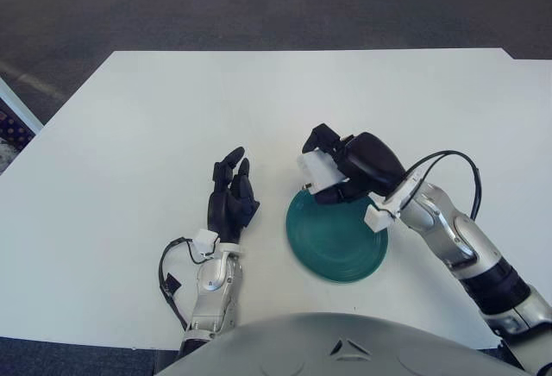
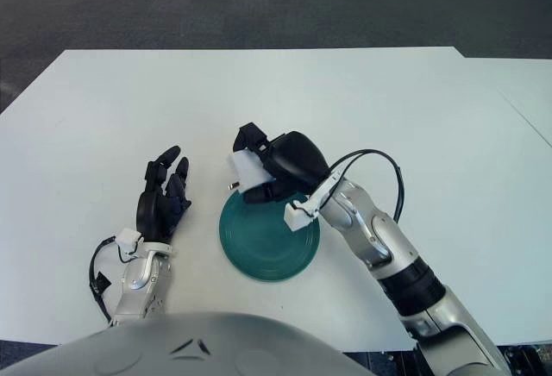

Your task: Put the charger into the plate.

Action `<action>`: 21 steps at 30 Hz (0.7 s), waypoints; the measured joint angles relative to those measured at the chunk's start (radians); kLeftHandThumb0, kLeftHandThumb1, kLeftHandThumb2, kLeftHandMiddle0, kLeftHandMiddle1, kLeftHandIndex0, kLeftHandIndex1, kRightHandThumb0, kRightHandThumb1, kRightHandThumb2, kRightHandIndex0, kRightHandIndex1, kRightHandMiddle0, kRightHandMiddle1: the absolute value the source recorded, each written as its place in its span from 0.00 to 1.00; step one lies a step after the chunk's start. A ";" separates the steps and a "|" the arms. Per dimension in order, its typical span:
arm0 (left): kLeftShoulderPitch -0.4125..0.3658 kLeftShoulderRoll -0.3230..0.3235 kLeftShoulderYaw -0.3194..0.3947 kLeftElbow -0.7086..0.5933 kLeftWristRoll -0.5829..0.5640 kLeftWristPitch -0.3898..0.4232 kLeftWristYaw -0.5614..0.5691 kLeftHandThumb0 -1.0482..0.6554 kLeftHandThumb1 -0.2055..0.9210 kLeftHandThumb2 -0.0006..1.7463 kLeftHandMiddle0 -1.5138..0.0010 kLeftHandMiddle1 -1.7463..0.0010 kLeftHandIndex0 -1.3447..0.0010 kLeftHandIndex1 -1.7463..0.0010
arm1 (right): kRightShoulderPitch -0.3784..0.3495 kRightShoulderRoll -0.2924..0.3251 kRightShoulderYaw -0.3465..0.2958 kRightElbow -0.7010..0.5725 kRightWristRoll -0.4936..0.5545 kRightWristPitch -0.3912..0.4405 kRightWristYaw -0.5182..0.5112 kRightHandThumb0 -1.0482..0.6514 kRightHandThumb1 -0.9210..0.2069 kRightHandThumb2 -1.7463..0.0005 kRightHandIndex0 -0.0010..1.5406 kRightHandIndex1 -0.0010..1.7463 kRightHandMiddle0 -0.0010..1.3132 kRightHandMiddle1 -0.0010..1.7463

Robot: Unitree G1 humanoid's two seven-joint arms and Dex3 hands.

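A round teal plate (image 1: 336,242) sits on the white table near the front edge. My right hand (image 1: 332,169) is shut on a white charger (image 1: 316,170) and holds it over the plate's far rim; the same charger shows in the right eye view (image 2: 248,169) with its metal prongs pointing left. My left hand (image 1: 231,191) shows to the left of the plate, fingers spread and holding nothing.
The white table (image 1: 259,100) spreads wide behind and to both sides. Its left edge drops to dark floor. A black cable (image 1: 453,165) loops off my right forearm.
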 measured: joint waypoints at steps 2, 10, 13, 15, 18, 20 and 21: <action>0.000 0.000 -0.001 0.000 -0.005 0.001 -0.004 0.14 1.00 0.43 0.79 1.00 1.00 0.51 | 0.010 -0.001 0.001 -0.015 -0.019 -0.006 0.015 0.36 0.14 0.52 0.81 1.00 0.77 1.00; -0.002 0.000 0.000 -0.003 -0.048 0.011 -0.057 0.14 1.00 0.44 0.79 1.00 1.00 0.51 | 0.062 -0.021 0.015 -0.042 -0.037 -0.041 0.103 0.36 0.17 0.50 0.80 1.00 0.77 1.00; -0.003 0.000 0.003 -0.003 -0.061 0.011 -0.078 0.14 1.00 0.44 0.79 1.00 1.00 0.51 | 0.080 -0.034 0.030 -0.028 -0.066 -0.065 0.124 0.35 0.17 0.49 0.81 1.00 0.77 1.00; -0.003 0.000 0.004 -0.003 -0.066 0.012 -0.092 0.15 1.00 0.44 0.79 1.00 1.00 0.50 | 0.085 -0.040 0.039 -0.018 -0.086 -0.071 0.143 0.35 0.16 0.49 0.81 1.00 0.77 1.00; -0.003 0.000 0.005 -0.002 -0.067 0.013 -0.105 0.15 1.00 0.44 0.79 1.00 1.00 0.51 | 0.093 -0.045 0.045 -0.003 -0.110 -0.072 0.164 0.34 0.16 0.49 0.81 1.00 0.77 1.00; -0.003 0.000 0.005 -0.002 -0.065 0.012 -0.106 0.15 1.00 0.44 0.79 1.00 1.00 0.51 | 0.099 -0.047 0.046 0.008 -0.119 -0.076 0.166 0.34 0.16 0.49 0.81 1.00 0.77 1.00; -0.003 0.000 0.005 -0.002 -0.063 0.012 -0.106 0.15 1.00 0.44 0.79 1.00 1.00 0.50 | 0.100 -0.048 0.045 0.014 -0.121 -0.079 0.166 0.34 0.16 0.49 0.81 1.00 0.77 1.00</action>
